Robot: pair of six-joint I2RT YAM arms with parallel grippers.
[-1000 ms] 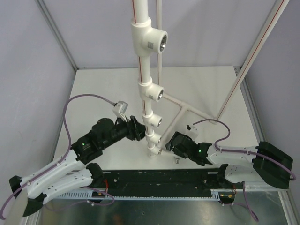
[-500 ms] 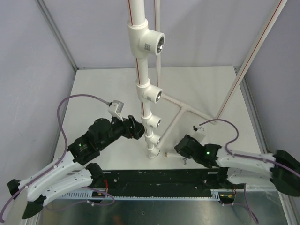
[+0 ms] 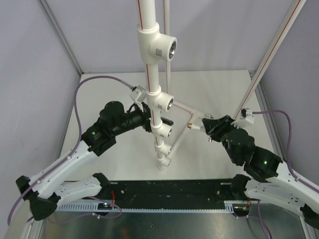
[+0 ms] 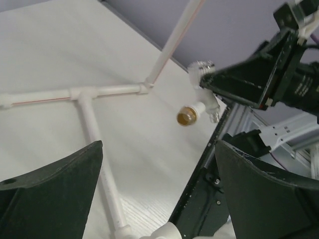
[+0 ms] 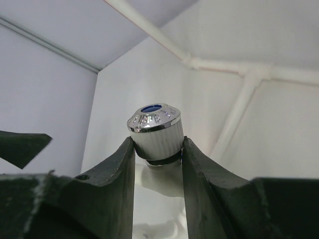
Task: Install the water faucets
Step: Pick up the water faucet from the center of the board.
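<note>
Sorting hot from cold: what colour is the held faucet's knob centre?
Blue; right wrist view shows the faucet best.

The water faucet [image 4: 205, 97] is white with a brass thread and a silver, blue-centred knob cap. The pipe frame [image 3: 149, 20] is white with a red stripe. The counter [image 3: 109, 92] is white.

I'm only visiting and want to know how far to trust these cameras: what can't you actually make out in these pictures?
Right wrist view: only the knob of the water faucet shows. The right gripper hides its spout and thread.
Top view: the left gripper overlaps the pipe frame, so I cannot tell whether they touch.
Top view: the picture's upper edge cuts off the pipe frame's top.
</note>
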